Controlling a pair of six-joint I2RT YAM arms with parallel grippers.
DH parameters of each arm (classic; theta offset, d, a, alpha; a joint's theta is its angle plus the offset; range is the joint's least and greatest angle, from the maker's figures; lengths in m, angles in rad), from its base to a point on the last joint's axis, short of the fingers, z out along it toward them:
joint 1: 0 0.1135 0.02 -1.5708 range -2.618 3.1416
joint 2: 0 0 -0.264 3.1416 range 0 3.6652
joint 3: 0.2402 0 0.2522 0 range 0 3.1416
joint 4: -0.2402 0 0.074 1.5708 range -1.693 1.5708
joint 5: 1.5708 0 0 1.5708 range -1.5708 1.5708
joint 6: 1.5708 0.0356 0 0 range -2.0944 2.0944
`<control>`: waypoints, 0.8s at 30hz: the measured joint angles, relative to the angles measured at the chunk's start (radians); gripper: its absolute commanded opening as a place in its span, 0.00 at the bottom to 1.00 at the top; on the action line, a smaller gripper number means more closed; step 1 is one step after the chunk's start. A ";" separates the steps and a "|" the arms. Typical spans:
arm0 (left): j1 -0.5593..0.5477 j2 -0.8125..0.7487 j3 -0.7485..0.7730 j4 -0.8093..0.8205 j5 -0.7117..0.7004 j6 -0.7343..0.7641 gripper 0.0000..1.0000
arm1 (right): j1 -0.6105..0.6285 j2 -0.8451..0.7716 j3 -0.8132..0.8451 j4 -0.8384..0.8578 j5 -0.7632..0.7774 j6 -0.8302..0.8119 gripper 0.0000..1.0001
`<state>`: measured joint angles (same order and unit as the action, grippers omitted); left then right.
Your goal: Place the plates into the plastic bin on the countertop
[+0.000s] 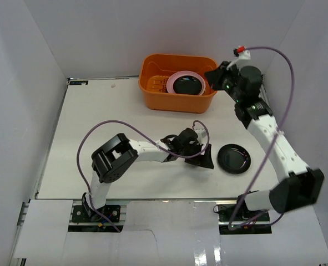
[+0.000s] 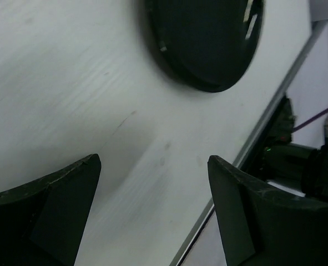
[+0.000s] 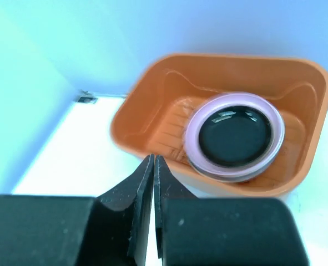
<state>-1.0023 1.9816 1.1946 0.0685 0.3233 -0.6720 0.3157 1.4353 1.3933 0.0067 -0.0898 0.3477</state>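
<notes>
The orange plastic bin (image 1: 152,94) stands at the back of the white countertop (image 1: 97,138). In it lies a stack topped by a black plate (image 1: 187,85) on a pink plate (image 1: 175,78); both show in the right wrist view (image 3: 235,136). A plain black plate (image 1: 233,158) lies on the countertop at the right, also in the left wrist view (image 2: 208,39). My left gripper (image 1: 206,157) is open and empty, just left of that plate. My right gripper (image 1: 212,77) is shut and empty, beside the bin's right end.
White walls enclose the countertop on three sides. A dark edge strip (image 2: 263,133) runs along the countertop's near side. Purple cables loop over both arms.
</notes>
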 measured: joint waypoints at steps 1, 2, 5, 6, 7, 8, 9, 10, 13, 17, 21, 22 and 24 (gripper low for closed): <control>-0.012 0.035 0.029 0.012 0.008 -0.007 0.86 | 0.000 -0.096 -0.085 0.042 -0.018 0.016 0.08; -0.021 0.061 0.061 0.019 0.018 -0.008 0.84 | 0.000 -0.188 -0.168 0.069 -0.037 0.032 0.08; -0.041 0.127 0.140 0.025 0.018 -0.017 0.72 | 0.000 -0.368 -0.349 0.127 -0.086 0.076 0.09; -0.045 0.146 0.166 0.026 0.011 -0.019 0.67 | 0.001 -0.409 -0.399 0.133 -0.102 0.092 0.10; -0.048 0.164 0.185 0.026 -0.002 -0.025 0.63 | 0.003 -0.438 -0.436 0.135 -0.114 0.103 0.11; -0.049 0.184 0.207 0.026 -0.015 -0.026 0.59 | 0.004 -0.462 -0.473 0.138 -0.124 0.116 0.13; -0.048 0.206 0.235 0.021 -0.027 -0.028 0.58 | 0.006 -0.478 -0.505 0.138 -0.132 0.125 0.14; -0.048 0.227 0.267 0.018 -0.039 -0.030 0.57 | 0.006 -0.493 -0.539 0.129 -0.144 0.137 0.14; -0.048 0.291 0.355 0.018 -0.085 -0.039 0.47 | 0.008 -0.529 -0.595 0.107 -0.172 0.153 0.15; -0.047 0.325 0.397 0.012 -0.164 -0.050 0.10 | 0.013 -0.604 -0.635 0.089 -0.194 0.167 0.17; -0.043 0.326 0.394 0.030 -0.204 -0.079 0.00 | 0.014 -0.664 -0.639 0.066 -0.204 0.165 0.34; -0.043 0.316 0.375 0.039 -0.214 -0.084 0.00 | 0.014 -0.675 -0.638 0.056 -0.204 0.164 0.38; -0.038 0.277 0.319 0.049 -0.227 -0.089 0.00 | 0.014 -0.698 -0.638 0.035 -0.203 0.156 0.44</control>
<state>-1.0405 2.2581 1.5131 0.1173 0.0959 -0.7612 0.3294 0.7368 0.7551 0.0414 -0.2928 0.5037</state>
